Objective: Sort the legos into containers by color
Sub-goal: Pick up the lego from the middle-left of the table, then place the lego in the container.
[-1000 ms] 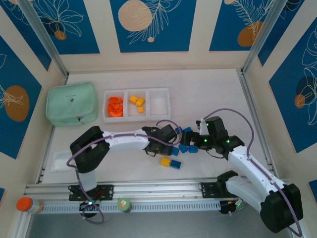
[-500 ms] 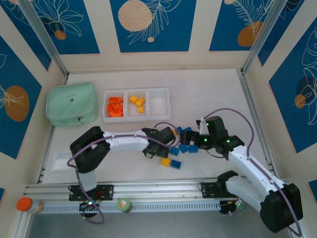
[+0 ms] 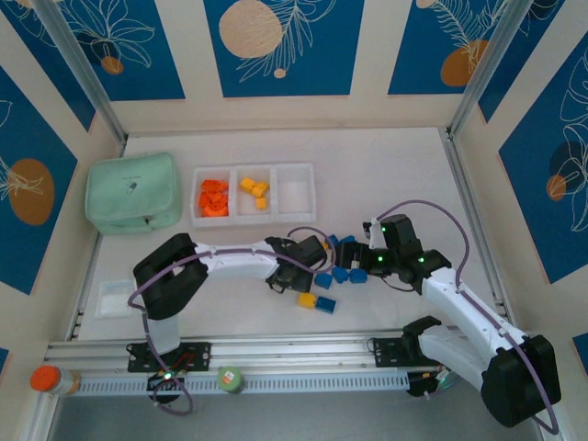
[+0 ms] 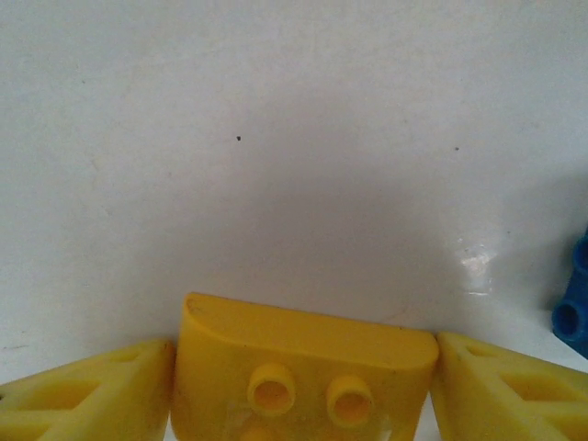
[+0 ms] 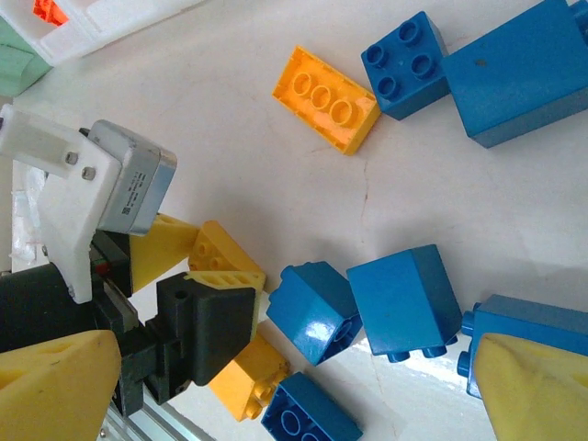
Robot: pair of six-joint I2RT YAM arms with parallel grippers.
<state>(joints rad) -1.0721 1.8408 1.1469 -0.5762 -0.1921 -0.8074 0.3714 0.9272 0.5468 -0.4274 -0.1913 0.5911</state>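
1. The left arm (image 3: 234, 259) stretches from its base rightward, its forearm low over the table.
2. The left gripper (image 4: 303, 367) has its 2 yellow fingers (image 4: 92, 390) closing on both sides of a yellow lego (image 4: 303, 344).
3. The right arm (image 3: 459, 303) bends at the elbow and reaches leftward, with its wrist low.
4. The right gripper (image 5: 299, 358) has its 2 fingers (image 5: 55, 386) spread wide apart.
5. The 2 grippers face each other, near but apart.

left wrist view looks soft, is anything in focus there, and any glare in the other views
Left wrist view: the yellow brick at the bottom is close and slightly blurred, a soft shadow lies on the table above it, with a small glare patch at right. Right wrist view: sharp, a shiny highlight on one blue brick. Top external view: even light, no strong glare.
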